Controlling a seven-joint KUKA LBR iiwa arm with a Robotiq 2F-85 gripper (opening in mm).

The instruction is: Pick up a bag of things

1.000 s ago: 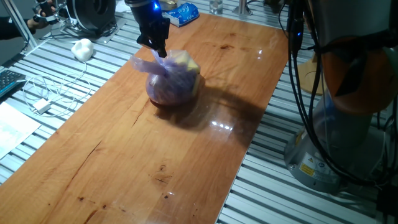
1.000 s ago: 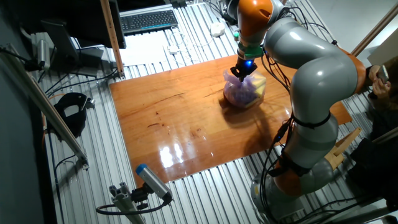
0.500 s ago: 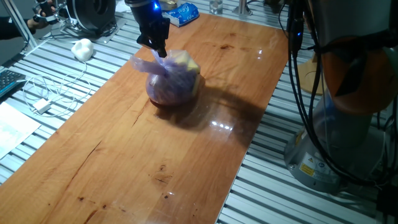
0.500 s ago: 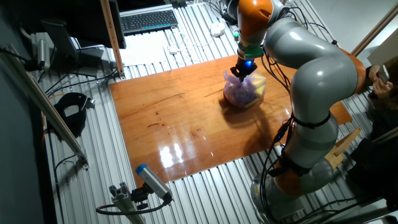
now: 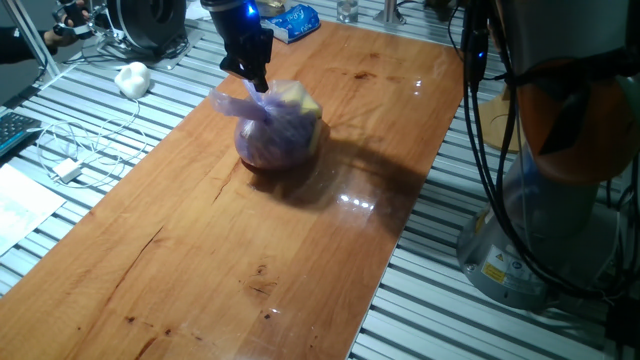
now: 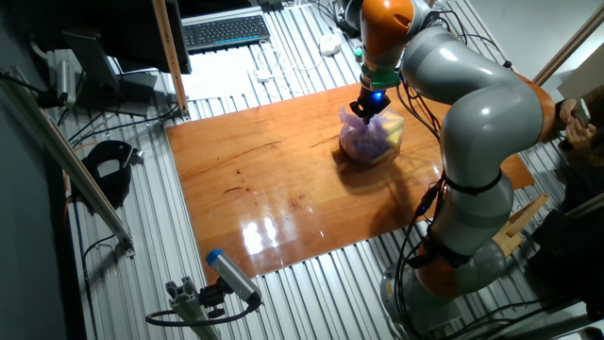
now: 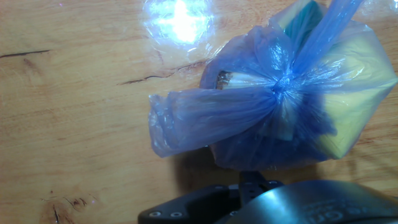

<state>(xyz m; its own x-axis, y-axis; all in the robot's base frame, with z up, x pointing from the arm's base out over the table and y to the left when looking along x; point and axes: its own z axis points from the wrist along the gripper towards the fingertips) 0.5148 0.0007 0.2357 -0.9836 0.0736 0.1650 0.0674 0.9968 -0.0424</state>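
Note:
The bag of things (image 5: pixel 282 132) is a round translucent purple plastic bag that rests on the wooden table (image 5: pixel 200 260), yellow and dark reddish contents showing through. It also shows in the other fixed view (image 6: pixel 370 142). In the hand view the bag (image 7: pixel 292 118) fills the right side, its knot in the middle and a loose tail pointing left. My gripper (image 5: pixel 259 84) stands right over the knotted top, its tips above the knot, clear of it; it shows in the other fixed view too (image 6: pixel 366 112). The fingers look close together, but they do not pinch the plastic.
A small white lumpy object (image 5: pixel 132 78) lies on the slatted surface to the left of the table. A flat blue packet (image 5: pixel 290 22) lies at the table's far end. White cables and a charger (image 5: pixel 70 168) lie left. The robot's base (image 5: pixel 520 240) stands right.

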